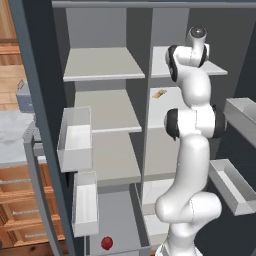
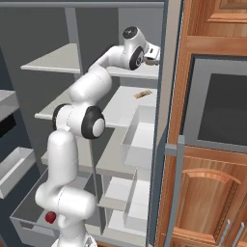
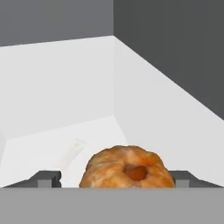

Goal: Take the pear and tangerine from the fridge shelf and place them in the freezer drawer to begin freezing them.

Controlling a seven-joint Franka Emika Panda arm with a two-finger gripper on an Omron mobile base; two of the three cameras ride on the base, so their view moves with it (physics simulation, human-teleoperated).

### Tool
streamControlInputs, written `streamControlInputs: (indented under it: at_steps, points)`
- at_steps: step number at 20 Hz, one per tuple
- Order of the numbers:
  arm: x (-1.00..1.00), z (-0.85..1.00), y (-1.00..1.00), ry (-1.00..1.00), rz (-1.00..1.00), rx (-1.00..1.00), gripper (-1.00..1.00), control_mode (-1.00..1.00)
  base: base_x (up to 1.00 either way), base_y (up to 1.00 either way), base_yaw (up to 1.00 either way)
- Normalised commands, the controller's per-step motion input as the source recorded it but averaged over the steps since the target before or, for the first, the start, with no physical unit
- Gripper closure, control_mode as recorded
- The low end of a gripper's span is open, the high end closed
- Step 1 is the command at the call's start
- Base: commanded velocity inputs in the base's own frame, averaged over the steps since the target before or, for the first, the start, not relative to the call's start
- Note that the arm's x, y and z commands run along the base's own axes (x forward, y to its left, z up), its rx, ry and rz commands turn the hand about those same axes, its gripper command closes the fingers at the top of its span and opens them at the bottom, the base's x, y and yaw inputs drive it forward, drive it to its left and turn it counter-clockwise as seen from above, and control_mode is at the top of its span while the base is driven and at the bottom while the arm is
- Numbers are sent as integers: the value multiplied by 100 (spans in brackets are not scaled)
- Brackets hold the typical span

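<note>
The white arm with dark joints is reaching high into the open grey fridge, its hand sitting at the right-hand upper thin pale grey shelf [image 2: 130, 73], close to the right wall. In the hand view, the small round orange tangerine [image 3: 127, 169] is sitting directly between the two small dark finger tips of the gripper [image 3: 113, 178], one tip showing on each side of the fruit. The jaws are standing wide, and I cannot tell whether the tips are touching the tangerine's skin or standing just off it, so whether they are gripping it or merely bracketing it stays unclear. The fruit is resting on a pale shelf surface, with a grey wall behind it meeting another at a corner.

Down at the bottom of the fridge, the wide grey open-topped freezer drawer [image 1: 118, 210] is standing pulled out, and the small glossy red pear [image 1: 106, 243] is lying inside it, near its front in the left base view. In the right base view the pear is showing as a red spot in the drawer, low beside the arm's base.

One shelf below the hand, a flat tan-yellow scrap [image 2: 143, 94] is lying on its own. Translucent whitish door bins [image 1: 76, 138] are hanging on the open door at the left.
</note>
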Motion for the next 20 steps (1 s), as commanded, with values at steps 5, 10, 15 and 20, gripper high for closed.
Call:
streamControlInputs:
  at_steps: [5,10,15,20]
  points:
    - [18,-11,-5,-9,2,0,100,-100,0,0,0]
    - [-12,-4,-1,-22,2,0,100,-100,0,0,0]
    - [-68,-1,2,-13,1,0,100,-100,0,0,0]
    - [-100,-9,26,0,0,1,100,-100,0,0,0]
